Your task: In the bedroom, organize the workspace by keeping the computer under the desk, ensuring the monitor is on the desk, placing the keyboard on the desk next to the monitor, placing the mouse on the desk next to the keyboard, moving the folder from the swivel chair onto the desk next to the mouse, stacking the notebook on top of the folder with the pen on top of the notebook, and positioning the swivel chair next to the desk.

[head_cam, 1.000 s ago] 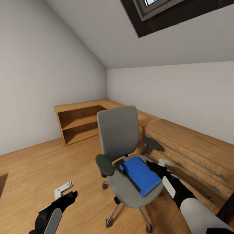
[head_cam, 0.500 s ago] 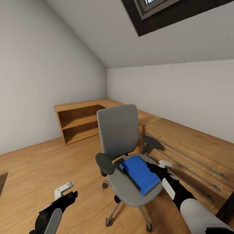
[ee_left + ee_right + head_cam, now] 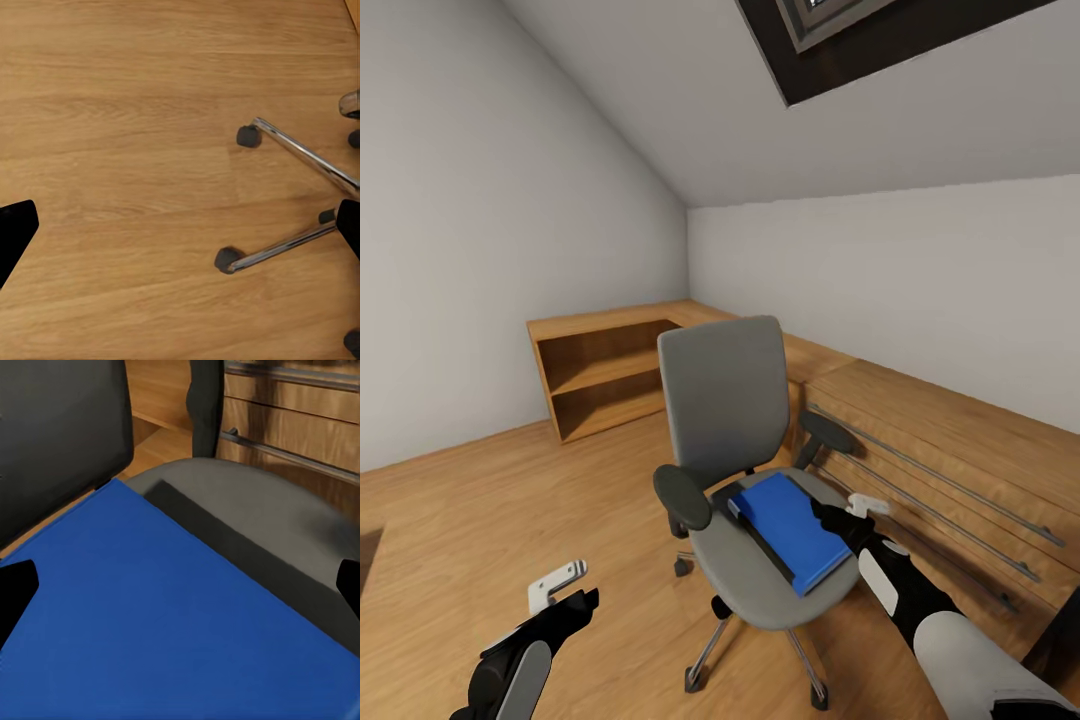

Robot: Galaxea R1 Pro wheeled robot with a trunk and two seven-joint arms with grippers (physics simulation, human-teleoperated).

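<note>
1. Over the last second the head view has drifted slightly as a whole, so the camera moved; the chair (image 3: 745, 470) and folder (image 3: 790, 530) have kept their places against each other.
2. The right end effector (image 3: 838, 518) has stayed at the folder's near edge, barely advancing. In the right wrist view its fingertips (image 3: 16, 589) stand wide at both margins, the blue cover spread just ahead between them and nothing held.
3. The folder lies flat on the seat, directly in front of the right end effector, the chair's back beyond it.
4. The left end effector (image 3: 565, 590) has not moved: it hangs low, well apart from the folder, jaws wide and empty, with the floor (image 3: 127, 150) and the chair's chrome spokes ahead of it.
5. My reading: the approach has settled and the grasp is not yet made. The worktop is in sight, and the carry is still to come.
</note>
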